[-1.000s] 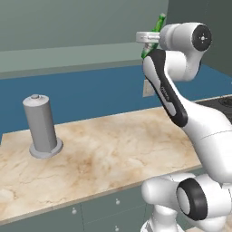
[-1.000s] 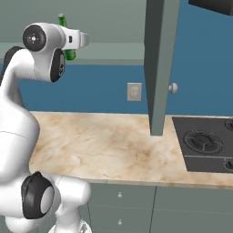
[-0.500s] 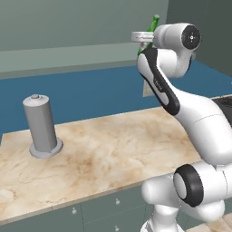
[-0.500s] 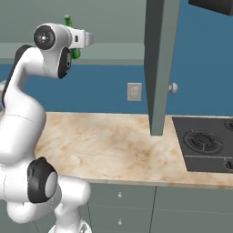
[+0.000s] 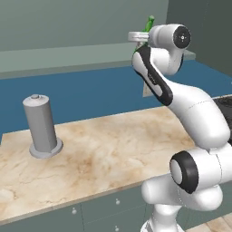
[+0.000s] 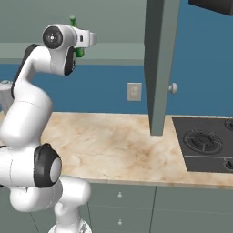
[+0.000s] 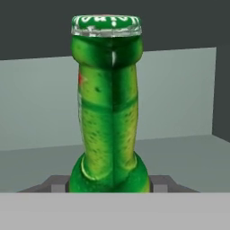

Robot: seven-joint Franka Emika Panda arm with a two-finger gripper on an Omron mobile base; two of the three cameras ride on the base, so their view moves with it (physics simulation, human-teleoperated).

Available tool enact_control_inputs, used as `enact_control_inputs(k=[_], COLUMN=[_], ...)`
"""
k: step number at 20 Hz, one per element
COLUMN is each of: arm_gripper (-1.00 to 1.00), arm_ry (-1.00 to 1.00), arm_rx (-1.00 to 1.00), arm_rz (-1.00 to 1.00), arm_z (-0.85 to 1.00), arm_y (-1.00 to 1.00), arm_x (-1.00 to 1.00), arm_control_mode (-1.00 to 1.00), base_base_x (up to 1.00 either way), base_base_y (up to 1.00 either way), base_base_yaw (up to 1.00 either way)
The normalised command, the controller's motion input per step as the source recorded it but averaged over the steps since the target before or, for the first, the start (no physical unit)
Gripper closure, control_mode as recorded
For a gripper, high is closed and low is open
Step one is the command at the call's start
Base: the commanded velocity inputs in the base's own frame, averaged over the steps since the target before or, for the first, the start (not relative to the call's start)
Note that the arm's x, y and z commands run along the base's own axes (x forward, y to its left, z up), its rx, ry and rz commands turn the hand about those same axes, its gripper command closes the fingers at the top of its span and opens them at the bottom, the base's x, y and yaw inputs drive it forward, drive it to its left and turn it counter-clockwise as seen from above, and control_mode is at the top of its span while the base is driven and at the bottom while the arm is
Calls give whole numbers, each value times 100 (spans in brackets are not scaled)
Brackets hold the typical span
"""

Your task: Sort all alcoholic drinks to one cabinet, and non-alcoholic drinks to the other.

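Note:
My gripper (image 7: 110, 185) is shut on a slim green glass bottle (image 7: 108, 112), one of the alcoholic drinks, which stands upright between the fingers (image 7: 54, 184) with its capped neck rising above them. In the left base view the gripper (image 5: 138, 38) is raised high, level with the wall cabinets, and the bottle's top (image 5: 149, 21) pokes up behind the hand. From the right base view, the bottle (image 6: 73, 22) shows behind the wrist. An open cabinet's pale floor (image 5: 68, 59) lies just beyond the hand. Another cabinet's door (image 6: 158, 68) hangs open edge-on at the right.
A tall grey cylinder (image 5: 41, 124) on a round base stands at the left of the marble counter (image 5: 113, 149). A black hob (image 6: 205, 141) sits at the counter's right end. A wall socket (image 6: 134, 91) is on the blue backsplash.
The arm has straightened upward and the hand with the green bottle has shifted slightly forward toward the open cabinet. The grip stays shut on the bottle.

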Motion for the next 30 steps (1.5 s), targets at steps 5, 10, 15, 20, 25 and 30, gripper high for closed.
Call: enact_control_inputs(k=[5,10,15,20,25,30], arm_gripper=[100,100,100,100,100,100], arm_ry=[0,0,0,0,0,0], arm_rx=[0,0,0,0,1,0], arm_rz=[0,0,0,0,0,0], arm_z=[-10,-12,-13,-11,-11,-9], arm_y=[0,0,0,0,4,2], arm_x=[36,34,32,31,27,20], arm_control_mode=[-100,-100,-100,-100,-100,-100], base_base_x=[0,0,0,0,0,0], base_base_y=[0,0,0,0,0,0], base_base_yaw=[0,0,0,0,0,0])
